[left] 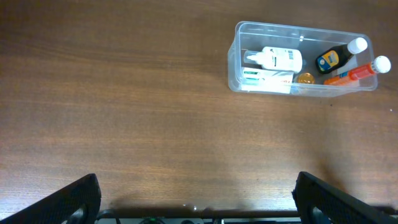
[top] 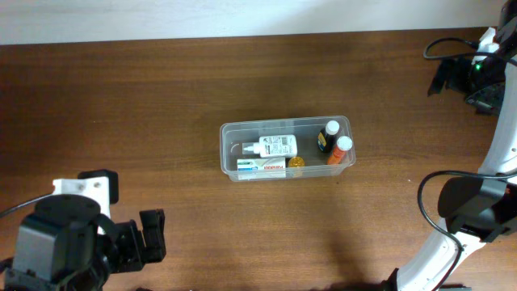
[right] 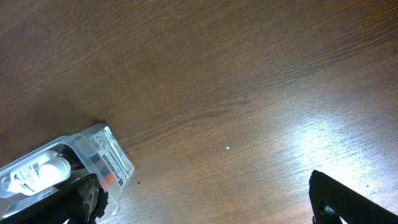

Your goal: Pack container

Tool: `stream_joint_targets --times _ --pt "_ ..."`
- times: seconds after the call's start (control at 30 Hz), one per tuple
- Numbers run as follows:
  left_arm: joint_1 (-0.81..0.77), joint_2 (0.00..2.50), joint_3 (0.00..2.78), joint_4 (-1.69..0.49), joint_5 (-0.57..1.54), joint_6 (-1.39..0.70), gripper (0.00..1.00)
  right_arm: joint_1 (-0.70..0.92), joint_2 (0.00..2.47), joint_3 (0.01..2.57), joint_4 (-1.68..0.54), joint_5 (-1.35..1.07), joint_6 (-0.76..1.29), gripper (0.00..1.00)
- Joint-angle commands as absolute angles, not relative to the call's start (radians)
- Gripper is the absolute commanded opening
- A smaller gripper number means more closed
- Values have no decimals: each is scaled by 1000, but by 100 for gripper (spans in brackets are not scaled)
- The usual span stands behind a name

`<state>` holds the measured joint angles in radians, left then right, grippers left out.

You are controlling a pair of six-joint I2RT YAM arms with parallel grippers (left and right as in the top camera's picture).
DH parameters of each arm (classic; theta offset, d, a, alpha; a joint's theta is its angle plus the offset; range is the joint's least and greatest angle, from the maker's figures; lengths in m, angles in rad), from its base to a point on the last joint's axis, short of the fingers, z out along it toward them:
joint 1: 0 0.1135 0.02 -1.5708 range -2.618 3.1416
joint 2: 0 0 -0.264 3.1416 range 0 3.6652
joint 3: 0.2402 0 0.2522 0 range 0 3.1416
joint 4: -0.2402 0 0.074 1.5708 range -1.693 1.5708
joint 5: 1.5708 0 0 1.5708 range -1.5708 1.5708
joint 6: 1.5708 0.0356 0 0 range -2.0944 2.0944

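The clear plastic container (top: 283,124) sits at the middle of the table. In it lie a white bottle (top: 275,147), a small box (top: 261,166), a dark bottle with a white cap (top: 327,136), an orange bottle with a white cap (top: 339,151) and a small gold round item (top: 296,162). My left gripper (top: 153,238) is open and empty at the near left, well away from the container (left: 234,62). My right gripper (top: 440,78) is open and empty at the far right. The container's end (right: 118,158) shows at the lower left of the right wrist view.
The brown wooden table (top: 161,97) runs to a pale wall at the back. A black cable (top: 448,44) loops by the right arm at the far right corner. The right arm's white link (top: 505,137) runs along the right edge.
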<state>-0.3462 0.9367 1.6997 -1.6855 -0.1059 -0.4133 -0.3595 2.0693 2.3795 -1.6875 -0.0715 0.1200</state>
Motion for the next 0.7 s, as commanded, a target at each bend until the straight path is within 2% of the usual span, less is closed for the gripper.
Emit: stream_joint_targets --times 0.0,0.2,0.3,0.67 --pt "-344 916 1694 -1687 -90 -432 99 -367 2051 2376 -1687 -70 117 98" --pt "-344 915 1665 -1660 -113 -427 99 -367 2051 2376 -1687 -70 117 98" --pt "-344 915 1578 -1577 -129 -324 99 -367 2051 2376 -1687 -70 117 98" --pt "-344 836 1017 -959 -114 25 99 -367 2051 2376 -1687 -70 117 98"
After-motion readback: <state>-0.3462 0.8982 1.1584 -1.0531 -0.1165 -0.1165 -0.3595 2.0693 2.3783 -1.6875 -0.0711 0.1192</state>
